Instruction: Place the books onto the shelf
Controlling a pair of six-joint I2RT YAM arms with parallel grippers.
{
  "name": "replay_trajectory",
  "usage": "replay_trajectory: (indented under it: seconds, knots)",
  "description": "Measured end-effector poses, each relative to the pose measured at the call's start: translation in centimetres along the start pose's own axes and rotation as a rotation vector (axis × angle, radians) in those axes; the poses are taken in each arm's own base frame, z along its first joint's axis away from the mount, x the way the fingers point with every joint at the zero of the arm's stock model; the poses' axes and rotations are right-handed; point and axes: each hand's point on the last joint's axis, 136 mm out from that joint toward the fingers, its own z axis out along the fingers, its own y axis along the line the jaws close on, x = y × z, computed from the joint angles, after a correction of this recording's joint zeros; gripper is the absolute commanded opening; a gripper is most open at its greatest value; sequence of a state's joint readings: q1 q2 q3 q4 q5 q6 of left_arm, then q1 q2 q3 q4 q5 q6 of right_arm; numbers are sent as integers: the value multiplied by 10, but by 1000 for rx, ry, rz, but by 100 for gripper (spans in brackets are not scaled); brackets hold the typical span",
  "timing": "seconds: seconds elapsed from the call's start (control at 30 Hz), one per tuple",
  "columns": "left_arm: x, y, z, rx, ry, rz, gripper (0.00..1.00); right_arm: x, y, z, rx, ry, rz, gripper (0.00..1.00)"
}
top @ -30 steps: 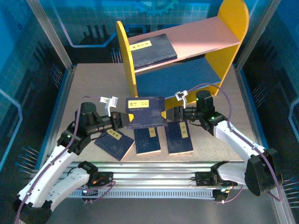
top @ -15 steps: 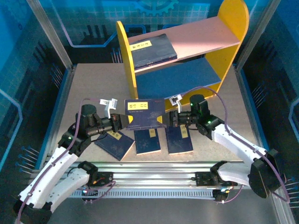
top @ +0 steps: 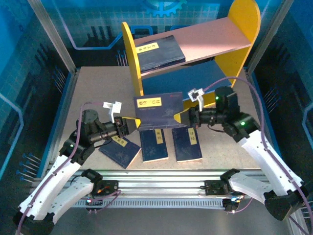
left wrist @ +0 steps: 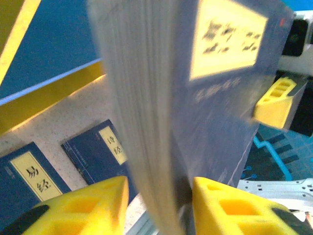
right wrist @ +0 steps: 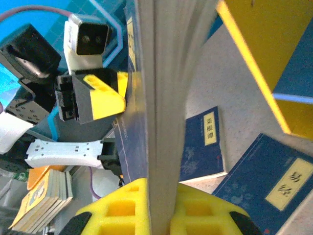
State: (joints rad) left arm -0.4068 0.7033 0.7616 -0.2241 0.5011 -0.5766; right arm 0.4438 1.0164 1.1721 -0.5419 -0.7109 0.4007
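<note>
The right hand (top: 184, 117) is clenching the right edge of a thin navy-blue book (top: 157, 112) bearing a yellow label strip, holding it upright above the speckled beige desk (top: 98, 93) at frame centre, just below the pink-and-blue two-tier shelf (top: 210, 41). The left hand (top: 127, 126) is straddling the opposite edge, its yellow fingers (left wrist: 98, 200) looking released. With only one edge gripped, the book risks twisting or slipping, clipping the yellow side panel (top: 133, 68) or dropping onto the three flat books (top: 154, 146) below.
</note>
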Motion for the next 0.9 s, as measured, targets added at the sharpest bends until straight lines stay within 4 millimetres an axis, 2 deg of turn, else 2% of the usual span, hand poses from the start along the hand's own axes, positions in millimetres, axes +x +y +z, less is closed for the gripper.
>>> replay_trajectory:
  seconds: [0.1,0.23,0.33,0.57,0.9]
  knots:
    - [-4,-3,-6,-15,-16,5,40,-22,16,-22,24,-29,-55,0]
    - [1,7,-7,-72,2,-24,37,-67,42,-47,33,-105,-173,0]
    - [6,16,-8,-119,25,-49,37,-94,45,-58,50,-140,-217,0]
    - [9,20,-14,-169,36,-67,35,-157,16,-73,103,-193,-213,0]
    - [7,16,-27,-216,41,-56,35,-222,-17,-54,72,-174,-273,1]
